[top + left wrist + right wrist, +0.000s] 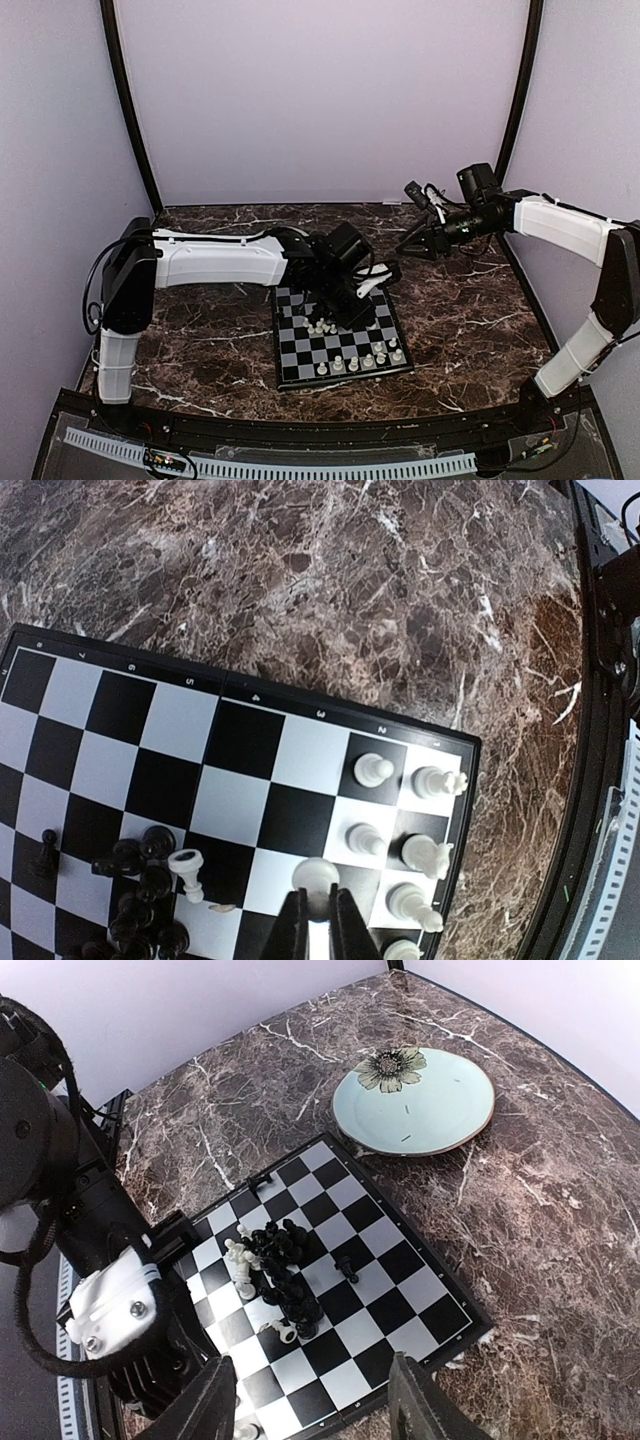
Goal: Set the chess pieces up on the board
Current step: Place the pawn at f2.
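While tight on a white chess piece [318, 872], left end effector [320, 895]; right end effector [318, 1405] wide; marble table [480, 300], lilac walls [320, 100].

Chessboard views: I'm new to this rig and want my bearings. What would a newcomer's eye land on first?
First, the jumbled heap of black pieces in the middle of the board, with a pale green flowered plate on the marble table beyond it. Then the left claw, shut on a white piece beside two short rows of white pieces at the board's corner, while the right claw hangs open above.
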